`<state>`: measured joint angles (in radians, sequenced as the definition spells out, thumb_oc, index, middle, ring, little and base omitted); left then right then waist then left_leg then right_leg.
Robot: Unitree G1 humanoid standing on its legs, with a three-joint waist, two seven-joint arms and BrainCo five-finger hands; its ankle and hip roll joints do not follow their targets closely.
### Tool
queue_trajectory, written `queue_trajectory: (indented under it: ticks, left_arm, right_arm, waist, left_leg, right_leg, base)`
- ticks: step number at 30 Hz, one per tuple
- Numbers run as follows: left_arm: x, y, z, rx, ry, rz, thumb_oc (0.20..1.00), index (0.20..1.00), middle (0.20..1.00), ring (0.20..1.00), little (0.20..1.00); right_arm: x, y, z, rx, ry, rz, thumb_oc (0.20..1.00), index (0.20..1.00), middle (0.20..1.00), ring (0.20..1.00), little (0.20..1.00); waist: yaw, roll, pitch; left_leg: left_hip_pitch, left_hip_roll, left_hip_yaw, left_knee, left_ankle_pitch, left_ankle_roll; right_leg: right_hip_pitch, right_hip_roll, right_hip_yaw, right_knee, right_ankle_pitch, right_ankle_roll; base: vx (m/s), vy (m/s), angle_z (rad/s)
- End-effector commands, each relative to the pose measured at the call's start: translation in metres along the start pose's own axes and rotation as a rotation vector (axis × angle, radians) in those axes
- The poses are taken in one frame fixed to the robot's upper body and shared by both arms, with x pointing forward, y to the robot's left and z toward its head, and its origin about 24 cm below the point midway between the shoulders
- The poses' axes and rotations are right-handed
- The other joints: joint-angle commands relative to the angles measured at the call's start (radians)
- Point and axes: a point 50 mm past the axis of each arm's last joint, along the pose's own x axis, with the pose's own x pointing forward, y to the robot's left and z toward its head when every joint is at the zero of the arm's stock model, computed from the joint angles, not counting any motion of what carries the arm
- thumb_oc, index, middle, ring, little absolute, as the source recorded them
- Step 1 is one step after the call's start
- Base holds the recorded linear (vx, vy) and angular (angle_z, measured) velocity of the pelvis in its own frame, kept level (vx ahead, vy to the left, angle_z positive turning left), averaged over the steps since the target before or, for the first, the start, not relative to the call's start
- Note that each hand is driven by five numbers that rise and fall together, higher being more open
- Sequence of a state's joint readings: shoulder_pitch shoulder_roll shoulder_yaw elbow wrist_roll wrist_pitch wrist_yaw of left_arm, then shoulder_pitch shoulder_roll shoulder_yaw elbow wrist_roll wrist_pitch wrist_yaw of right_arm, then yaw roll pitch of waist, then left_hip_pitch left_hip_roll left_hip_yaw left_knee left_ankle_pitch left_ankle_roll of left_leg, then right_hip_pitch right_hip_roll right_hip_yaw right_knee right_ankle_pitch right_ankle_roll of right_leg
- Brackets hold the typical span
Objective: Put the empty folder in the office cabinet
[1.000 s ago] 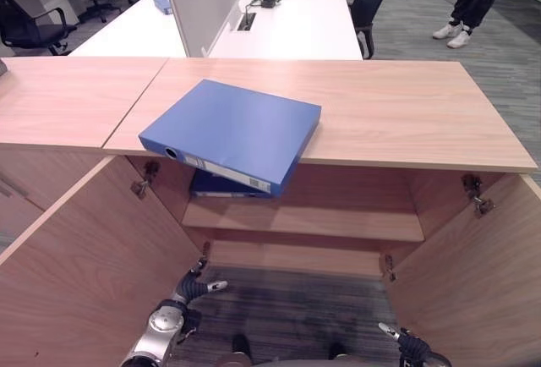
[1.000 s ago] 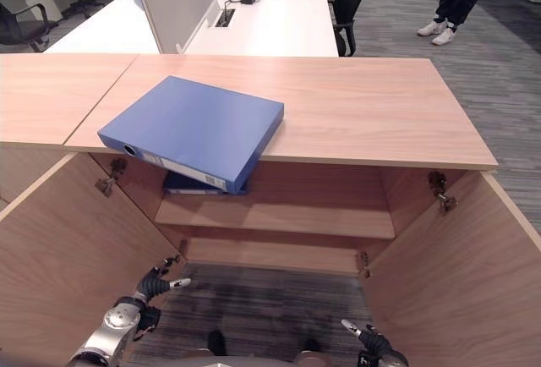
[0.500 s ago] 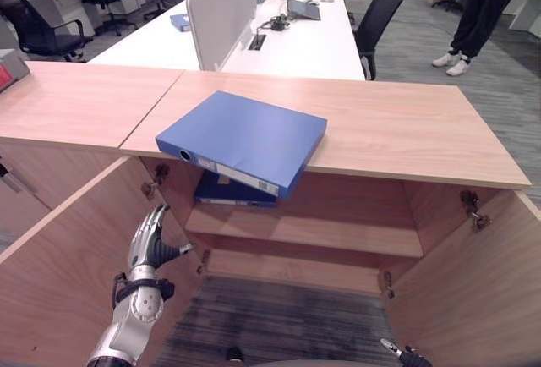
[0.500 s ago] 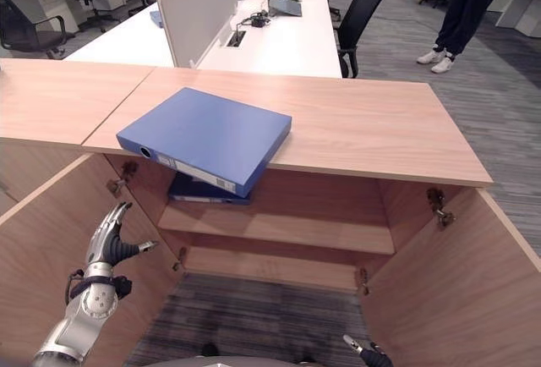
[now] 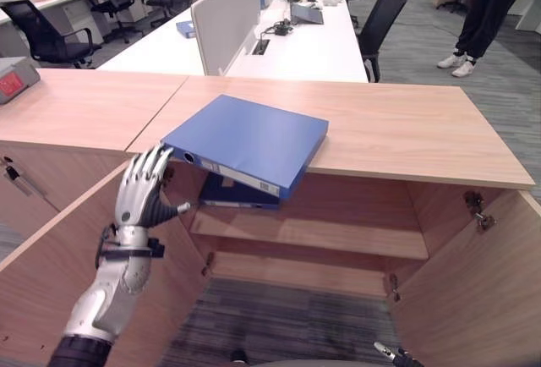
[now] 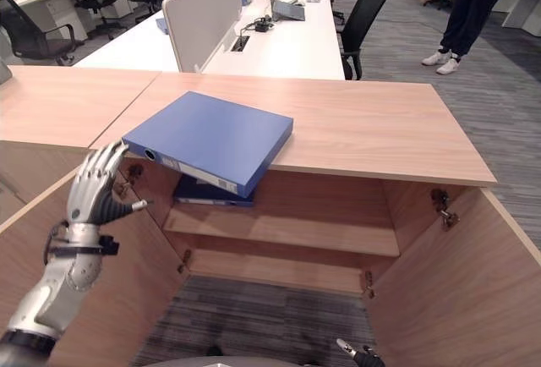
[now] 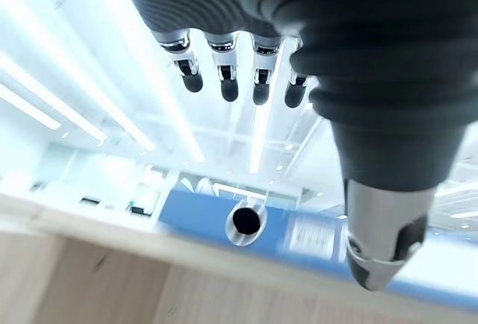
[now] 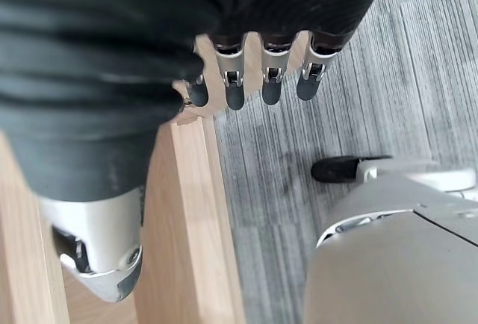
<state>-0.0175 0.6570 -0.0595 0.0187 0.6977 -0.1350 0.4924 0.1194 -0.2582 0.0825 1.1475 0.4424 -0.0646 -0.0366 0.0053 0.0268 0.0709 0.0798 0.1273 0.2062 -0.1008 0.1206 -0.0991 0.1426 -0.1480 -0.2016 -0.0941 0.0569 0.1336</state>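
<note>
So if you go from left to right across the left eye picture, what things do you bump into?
Grey box with a red label → the robot's left hand → blue folder on the cabinet top → the open cabinet's right door.

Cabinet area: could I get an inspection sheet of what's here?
Surface: wooden cabinet top, both doors open.
Job's things: blue folder flat on the top, one corner overhanging; second folder on the shelf below.
Clutter: grey box with a red label on the cabinet top at the left.
Robot hand: left robot hand open, raised near the folder's spine; right robot hand low, open, empty.
Cables: black cables on the white desk behind the cabinet.
Surroundings: office desks, chairs, a standing person.
</note>
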Motion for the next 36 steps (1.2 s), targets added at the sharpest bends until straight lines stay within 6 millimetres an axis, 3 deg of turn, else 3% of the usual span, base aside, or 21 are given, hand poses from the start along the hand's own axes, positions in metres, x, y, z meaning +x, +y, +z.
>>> queue_trajectory:
  ticks: [1, 8, 13, 24, 26, 36]
  left_arm:
    - [0.034, 0.022, 0.014, 0.054, -0.133, 0.119, 1.000, 1.000, 1.000, 1.000, 1.000]
    - [0.057, 0.031, 0.025, 0.151, -0.248, 0.110, 1.000, 1.000, 1.000, 1.000, 1.000]
    - [0.066, 0.023, 0.035, 0.135, -0.287, 0.073, 1.000, 1.000, 1.000, 1.000, 1.000]
    - [0.074, -0.003, 0.044, 0.070, -0.274, -0.019, 1.000, 1.000, 1.000, 1.000, 1.000]
    - [0.075, -0.014, 0.053, 0.042, -0.292, -0.064, 1.000, 1.000, 1.000, 1.000, 1.000]
    - [0.074, -0.023, 0.057, 0.047, -0.306, -0.111, 1.000, 1.000, 1.000, 1.000, 1.000]
  right_arm:
    - [0.006, 0.013, 0.032, -0.032, -0.099, 0.041, 1.000, 1.000, 1.000, 1.000, 1.000]
    - [0.006, 0.005, 0.034, -0.055, -0.099, 0.022, 1.000, 1.000, 1.000, 1.000, 1.000]
    - [0.006, 0.004, 0.036, -0.058, -0.101, 0.016, 1.000, 1.000, 1.000, 1.000, 1.000]
    - [0.006, -0.001, 0.032, -0.053, -0.084, -0.014, 1.000, 1.000, 1.000, 1.000, 1.000]
    - [0.006, -0.006, 0.029, -0.004, -0.063, -0.046, 1.000, 1.000, 1.000, 1.000, 1.000]
    - [0.006, -0.007, 0.028, 0.020, -0.055, -0.057, 1.000, 1.000, 1.000, 1.000, 1.000]
  waist:
    - [0.001, -0.019, 0.074]
    - [-0.020, -0.009, 0.072]
    - [-0.031, -0.006, 0.068]
    - [-0.051, -0.003, 0.065]
    - [-0.061, -0.005, 0.066]
    - [-0.065, -0.006, 0.064]
  left_leg:
    - [0.088, -0.034, -0.025, 0.013, -0.150, -0.022]
    - [0.085, -0.034, -0.016, 0.013, -0.149, -0.024]
    - [0.085, -0.034, -0.012, 0.013, -0.151, -0.024]
    - [0.094, -0.038, -0.002, 0.013, -0.158, -0.021]
    - [0.097, -0.042, 0.004, 0.013, -0.161, -0.017]
    - [0.097, -0.043, 0.010, 0.013, -0.162, -0.016]
  right_leg:
    - [0.036, -0.007, -0.012, 0.020, -0.093, 0.050]
    - [0.029, -0.005, -0.007, 0.018, -0.092, 0.054]
    - [0.027, -0.006, -0.004, 0.016, -0.090, 0.055]
    - [0.029, -0.008, 0.001, 0.016, -0.089, 0.056]
    - [0.027, -0.008, 0.008, 0.017, -0.088, 0.057]
    - [0.021, -0.013, 0.015, 0.016, -0.084, 0.059]
  base:
    - [0.00, 0.000, 0.00]
    - [0.00, 0.000, 0.00]
    - [0.00, 0.003, -0.01]
    - [0.00, 0.010, -0.04]
    - [-0.01, 0.044, -0.03]
    - [0.00, 0.005, -0.01]
